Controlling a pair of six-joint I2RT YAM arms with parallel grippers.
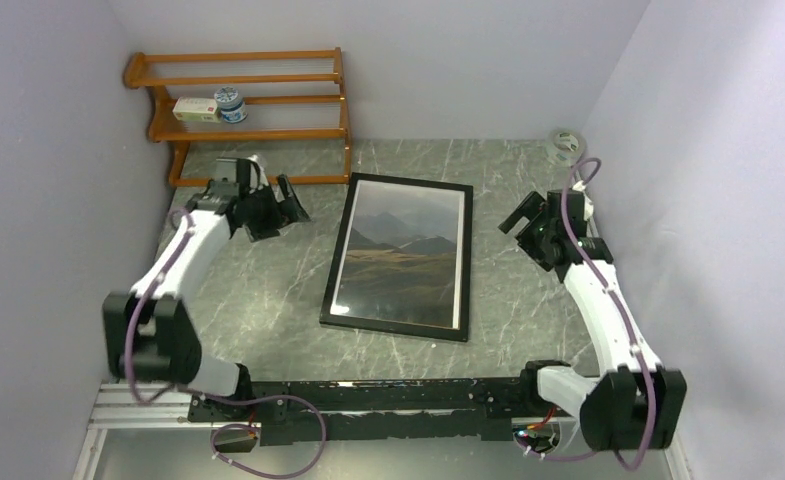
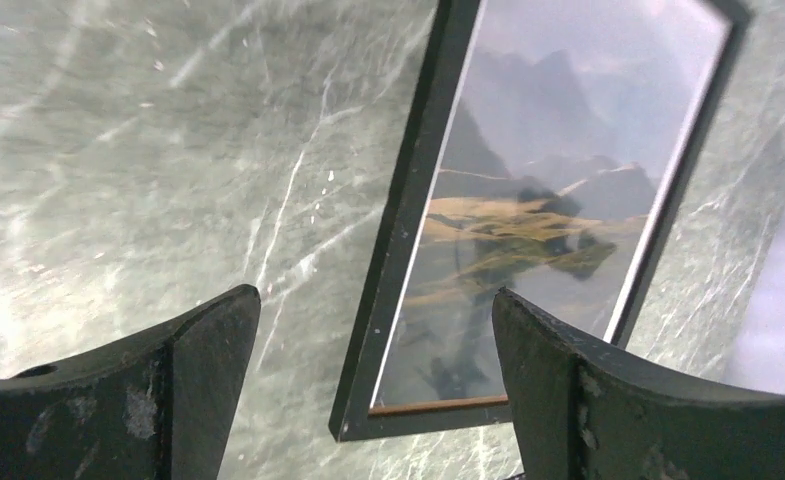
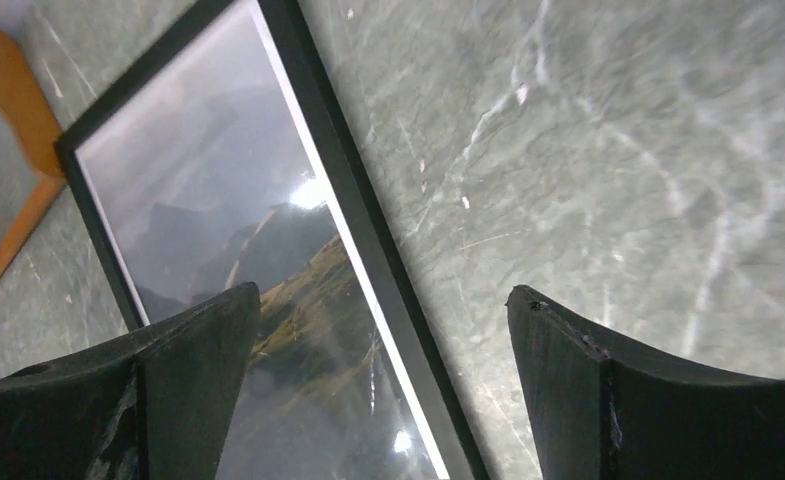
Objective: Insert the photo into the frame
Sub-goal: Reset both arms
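The frame [image 1: 337,250] lies flat, front up, in the middle of the table, thin black edges all round. The photo [image 1: 402,257] of grey mountains over brown-green grassland shows inside it behind the pane, with a narrow white margin. My left gripper [image 1: 290,205] hangs open and empty above the table left of the frame's far left corner; its view shows the frame [image 2: 400,230] and photo [image 2: 538,190]. My right gripper [image 1: 521,220] hangs open and empty right of the frame's far right side; its view shows the frame [image 3: 353,200] and photo [image 3: 218,200].
An orange-brown wooden shelf rack [image 1: 258,100] stands at the back left against the wall, with a small box [image 1: 196,109] and a round tin [image 1: 231,104] on it. A roll of clear tape [image 1: 564,146] lies at the back right. Walls close in on both sides.
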